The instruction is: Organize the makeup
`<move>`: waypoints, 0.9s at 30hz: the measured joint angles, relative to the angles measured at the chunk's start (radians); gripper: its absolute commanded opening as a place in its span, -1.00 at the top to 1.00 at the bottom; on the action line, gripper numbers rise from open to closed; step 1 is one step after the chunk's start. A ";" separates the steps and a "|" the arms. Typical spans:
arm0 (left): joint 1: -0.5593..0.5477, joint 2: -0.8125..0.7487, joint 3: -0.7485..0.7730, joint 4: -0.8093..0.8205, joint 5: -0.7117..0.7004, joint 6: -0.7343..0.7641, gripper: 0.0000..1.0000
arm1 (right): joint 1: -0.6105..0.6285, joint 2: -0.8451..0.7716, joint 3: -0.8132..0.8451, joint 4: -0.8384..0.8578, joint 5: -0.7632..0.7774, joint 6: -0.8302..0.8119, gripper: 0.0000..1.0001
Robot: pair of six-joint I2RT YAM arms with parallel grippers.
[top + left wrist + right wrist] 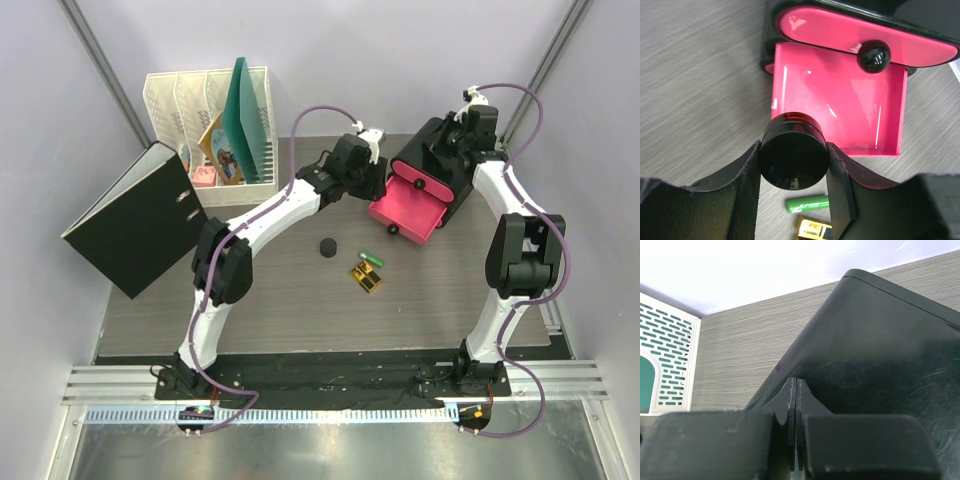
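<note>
The grey wood-grain worktop (300,310) carries a black ring binder (135,220) that lies tilted over its left edge. A white file rack (205,105) with a green folder (245,110) stands at the far left corner. Toward the far right corner sits the black box with pink drawers (432,160). Its lower pink drawer (408,212) is pulled out toward the middle of the worktop. The upper drawer front (840,32) sits flush in the box, with a round black knob (873,56). The left arm reaches across from the near edge, and the left gripper (794,150) sits just beside the open drawer's left side. Its two fingers are clamped on a black round jar (793,162) whose lid faces the wrist camera, with a reddish band showing behind the lid. In that view the jar overlaps the drawer's near left corner. The right gripper (796,405) rests against the dark top of the box at its far side. Its fingers are pressed together with nothing between them. A second black round jar (327,247) stands on the bare worktop near the middle, apart from the drawer. To its right, toward the near edge, lie the gold-and-black cases (368,277). The small green tube (373,258) lies just beside them on the far side, between the cases and the open drawer.
</note>
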 measured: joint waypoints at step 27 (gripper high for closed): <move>-0.058 0.217 0.168 0.014 0.057 -0.067 0.03 | 0.004 0.005 0.000 0.004 -0.006 0.000 0.98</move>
